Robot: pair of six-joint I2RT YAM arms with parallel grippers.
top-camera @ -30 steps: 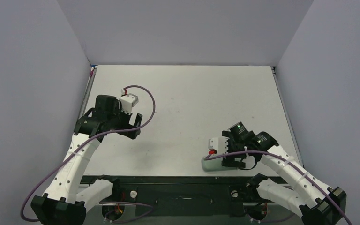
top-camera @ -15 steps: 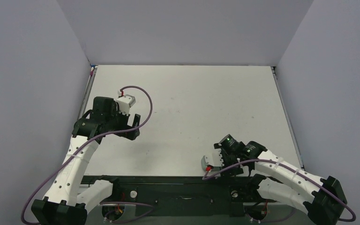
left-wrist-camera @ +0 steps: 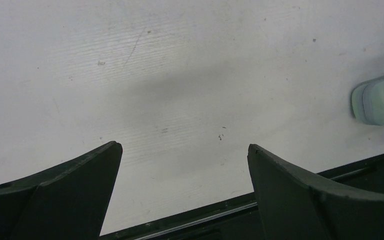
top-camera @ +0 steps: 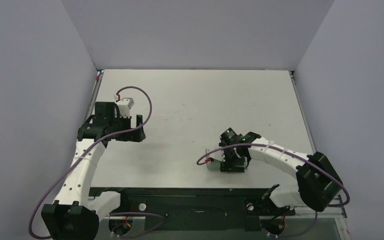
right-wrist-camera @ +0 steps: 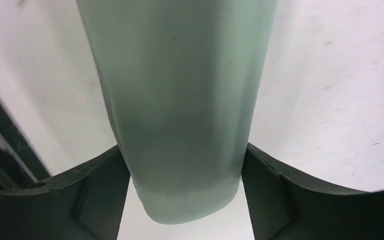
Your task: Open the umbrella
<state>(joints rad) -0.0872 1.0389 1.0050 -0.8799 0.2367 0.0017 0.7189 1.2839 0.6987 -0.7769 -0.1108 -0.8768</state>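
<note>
Your left gripper (top-camera: 136,129) hangs over the left part of the table (top-camera: 205,100), well apart from everything else. In its wrist view, the left gripper (left-wrist-camera: 182,150) has its fingers (left-wrist-camera: 70,185) spread wide with only the scuffed white table (left-wrist-camera: 180,60) between them. The table's dark near edge (left-wrist-camera: 205,215) runs just below the tips. At the far right of that view you see one rounded end of a pale green object held up off the table.

Move right and you reach that object (top-camera: 211,165), close to the table's near edge and right of centre. Your right gripper (top-camera: 230,162) is on it. In the right wrist view the object (right-wrist-camera: 180,100) fills the gap, and the right gripper (right-wrist-camera: 185,149) has a finger (right-wrist-camera: 100,190) against each long side, so it is closed on the object. The object's rounded end points back toward the camera.

You cannot tell from these views where the umbrella is.
</note>
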